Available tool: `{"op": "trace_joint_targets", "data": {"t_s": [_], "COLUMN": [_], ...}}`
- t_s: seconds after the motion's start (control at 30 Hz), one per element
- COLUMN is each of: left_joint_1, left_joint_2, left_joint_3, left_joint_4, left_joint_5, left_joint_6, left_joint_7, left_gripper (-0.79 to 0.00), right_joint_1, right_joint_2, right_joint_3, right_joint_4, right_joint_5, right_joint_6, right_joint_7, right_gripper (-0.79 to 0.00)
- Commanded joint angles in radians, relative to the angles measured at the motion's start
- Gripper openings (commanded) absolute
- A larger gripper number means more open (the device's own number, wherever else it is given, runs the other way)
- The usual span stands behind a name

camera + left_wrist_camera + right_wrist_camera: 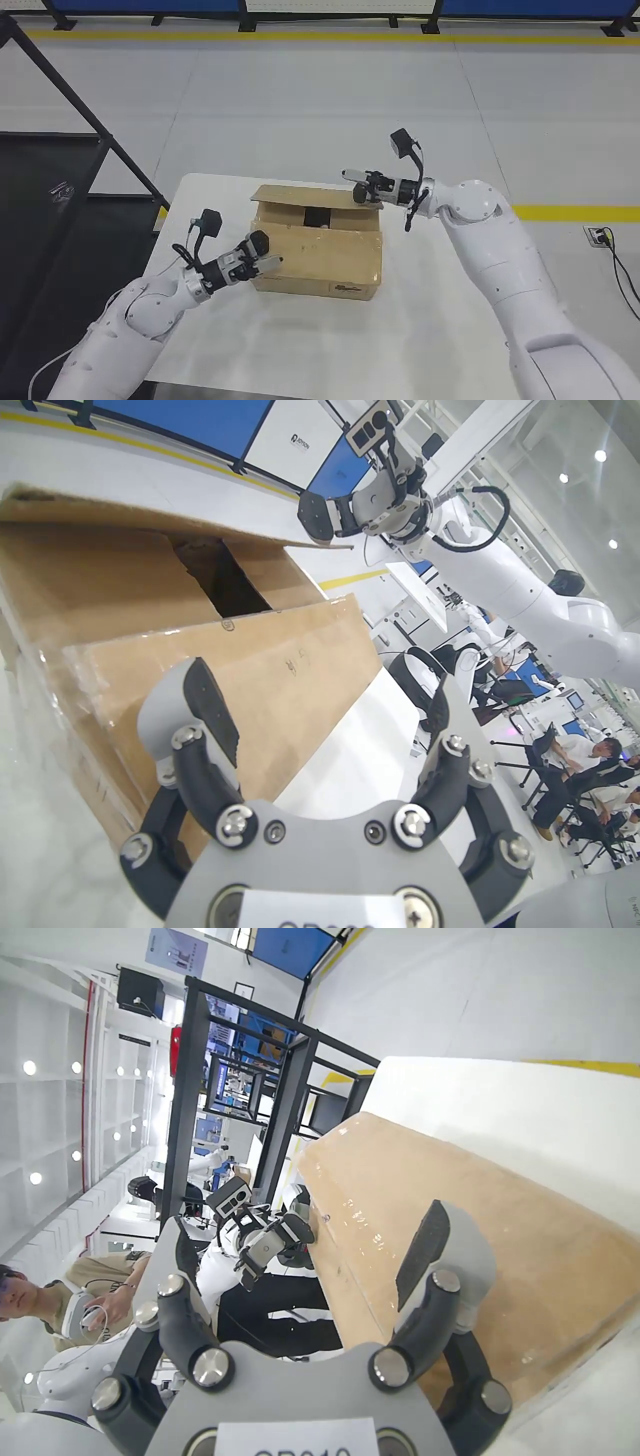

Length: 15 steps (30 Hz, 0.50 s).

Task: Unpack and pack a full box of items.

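A brown cardboard box [315, 240] sits mid-table with its two long flaps partly folded over and a dark gap [318, 215] between them. My left gripper [270, 260] is open at the near flap's left corner. In the left wrist view that gripper [322, 680] has its fingers spread wide, with the near flap [280, 650] just beyond them. My right gripper [352, 180] is open level with the far flap's right end. In the right wrist view this gripper [305, 1223] is spread beside the box's taped outer face [450, 1188]. What lies inside the box is hidden.
The white table [430, 330] has bare room to the right of the box and in front of it. A black metal frame [60, 200] stands off the table's left side. The table's far edge runs close behind the box.
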Motion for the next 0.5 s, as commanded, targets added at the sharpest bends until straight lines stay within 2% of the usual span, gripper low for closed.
{"op": "trace_joint_targets", "data": {"t_s": [0.0, 0.17, 0.47], "left_joint_1": [-0.004, -0.012, -0.028], "left_joint_2": [-0.005, -0.017, -0.037], "left_joint_3": [0.004, 0.009, 0.015], "left_joint_4": [0.002, 0.01, 0.035], "left_joint_5": [0.015, 0.038, 0.066], "left_joint_6": [0.004, 0.014, 0.028], "left_joint_7": [0.008, 0.024, 0.047], "left_gripper": [0.0, 0.0, 0.0], "right_joint_1": [-0.013, -0.054, -0.162], "right_joint_2": [-0.001, 0.002, 0.024], "right_joint_3": [-0.006, -0.017, 0.007], "right_joint_4": [-0.025, -0.083, -0.189], "right_joint_5": [0.007, 0.01, 0.032], "right_joint_6": [0.04, 0.091, 0.111], "right_joint_7": [0.011, 0.04, 0.054], "right_gripper": [0.0, 0.0, 0.0]}}
